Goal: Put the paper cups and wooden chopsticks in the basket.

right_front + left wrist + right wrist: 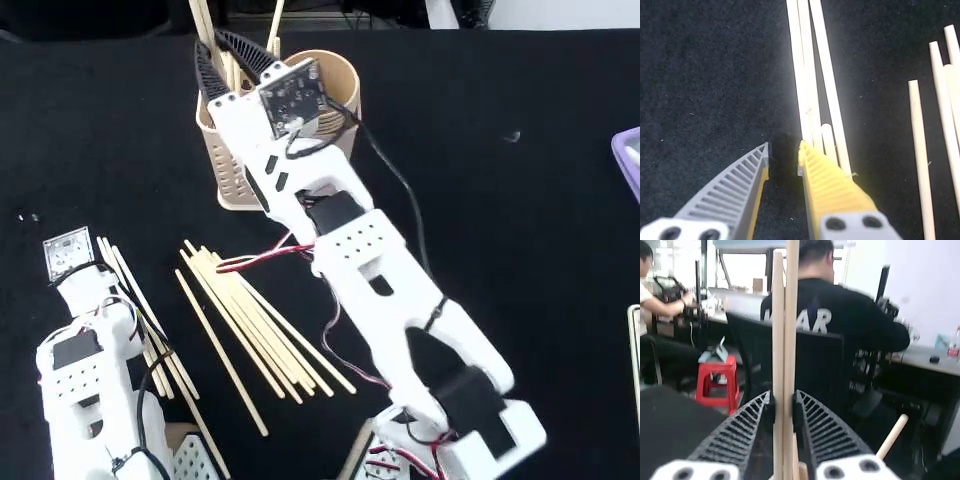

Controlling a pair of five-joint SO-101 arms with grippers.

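We're risking a miss at the basket (240,180): the right gripper (784,401) is clamping two upright chopsticks (784,315) above its rim, and a tilted release could spill them. The left gripper (782,150) is low and mostly shut, w/ loose sticks (812,75) lying against its yellow finger, outside the gap, so it's likely closing on nothing.

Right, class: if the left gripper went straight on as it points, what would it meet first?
Likely the chopsticks lying ahead of the left gripper, by its yellow finger; depth is unclear.

Smooth pale wooden chopsticks (255,320), matt black cloth-covered table (500,250), slotted beige plastic basket (237,180), ribbed matt plastic left tool (782,150).
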